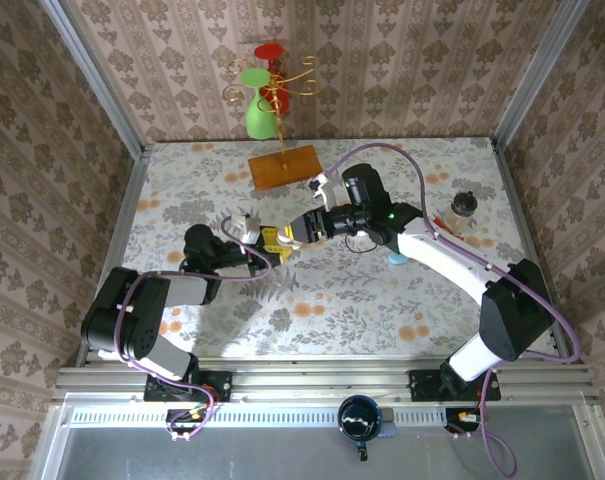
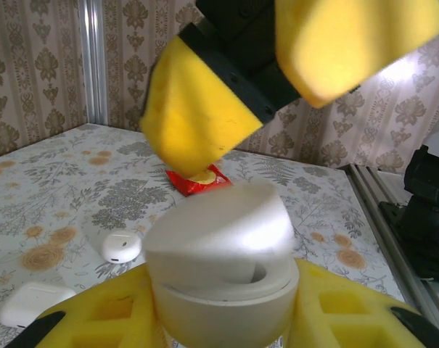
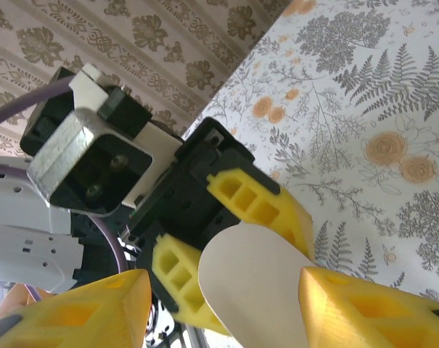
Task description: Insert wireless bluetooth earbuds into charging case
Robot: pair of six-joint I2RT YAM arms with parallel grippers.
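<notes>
Grip, left: the left gripper (image 2: 223, 330) is clenched on a white round glossy plastic charging case (image 2: 219, 246), with a yellow finger pressed to each flank.
Case: it sits upright between those fingers. Its lid is tilted ajar, with a dark gap under the 4 o'clock edge. What lies inside is hidden.
Grip, right: the right gripper (image 3: 220, 290) is released, its yellow fingers (image 3: 364, 312) spread. In the right wrist view the case's pale lid lies between them; whether a finger touches it cannot be told.
Meeting point: in the top view both grippers meet nose to nose near the middle of the flowered tablecloth (image 1: 362, 300). The left arm reaches in from 8 o'clock and the right arm from 4 o'clock.
Near, left wrist view: a white pebble-shaped case (image 2: 121, 246) lies on the cloth at 9 o'clock of the held case. A second, flatter white case (image 2: 34, 303) lies farther out at 8 o'clock. A red packet (image 2: 197, 183) lies at 12 o'clock, partly behind a right finger.
Far, top view: a wooden board (image 1: 285, 167) at 12 o'clock carries a gold wire stand and a green glass (image 1: 260, 118). A small dark-lidded jar (image 1: 464, 205) stands at 3 o'clock near the table's right edge. A pale blue rounded object (image 1: 395, 259) lies just beside the right arm. A dark mug (image 1: 360, 418) stands at 5 o'clock, off the table.
</notes>
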